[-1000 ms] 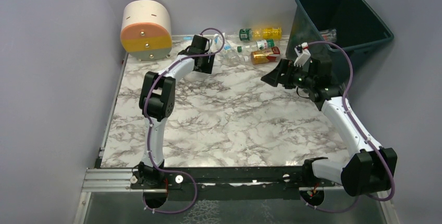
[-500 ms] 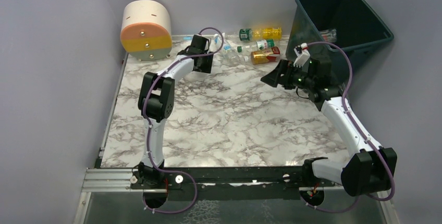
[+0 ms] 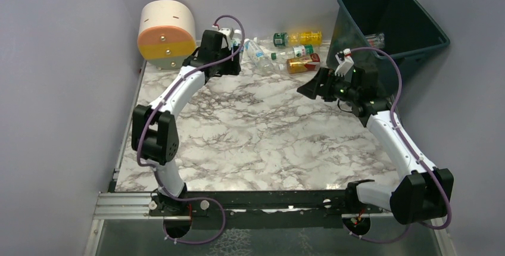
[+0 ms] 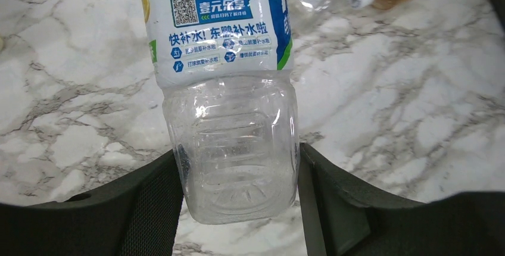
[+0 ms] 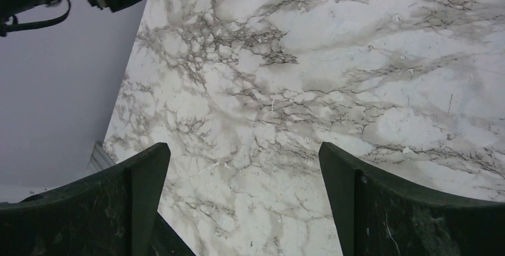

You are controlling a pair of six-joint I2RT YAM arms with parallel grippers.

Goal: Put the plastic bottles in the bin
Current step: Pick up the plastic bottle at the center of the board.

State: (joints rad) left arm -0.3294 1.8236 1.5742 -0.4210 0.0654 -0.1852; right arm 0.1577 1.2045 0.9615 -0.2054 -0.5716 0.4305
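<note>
We see left gripper [image 4: 238, 162] clamped on blue-labelled bottle [image 4: 217, 24]; right gripper [image 5: 244, 166] jaws apart, empty; lift high, clear bin [image 3: 439, 31] rim before releasing.

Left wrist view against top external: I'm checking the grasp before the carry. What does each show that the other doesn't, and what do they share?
Only the left wrist view: the left gripper with its fingers pressed on either side of the clear base of a blue-and-white-labelled bottle, its printed code readable.
Only top external: the bin, the round drum and the right gripper, open.
Both: the marble table, the gripped bottle, and some of the loose bottles beyond it.
</note>
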